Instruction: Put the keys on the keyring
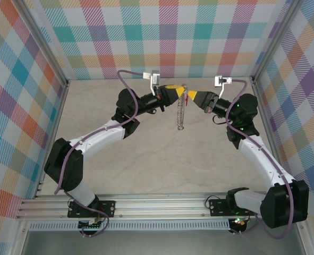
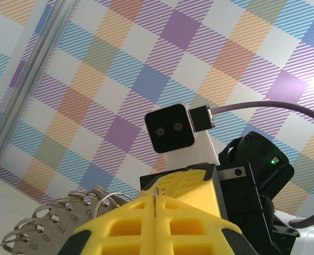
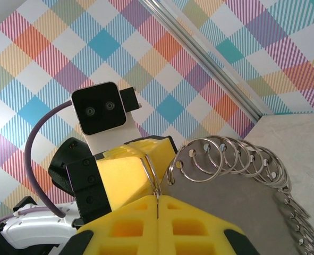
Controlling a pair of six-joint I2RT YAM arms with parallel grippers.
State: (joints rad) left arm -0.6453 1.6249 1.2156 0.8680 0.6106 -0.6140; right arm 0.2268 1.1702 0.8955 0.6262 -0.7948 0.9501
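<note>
Hanging between two arm tips over beige table (image 1: 146,170): keyring (image 1: 180,114), flat grey numbered plate with silver rings threaded along its edge. Whether its lower end is touching table, cannot tell. Left gripper (image 1: 181,94) pinching thin wire ring, yellow fingers pressing together on it. Right gripper (image 1: 188,95) meeting it tip to tip, jaws likewise clamping on ring. Opposite wrist camera (image 2: 170,129) sitting right behind pinch point, blocking sight beyond. Plaid walls (image 1: 167,32) surrounding; purple cables (image 1: 126,79) looping off wrists.
</note>
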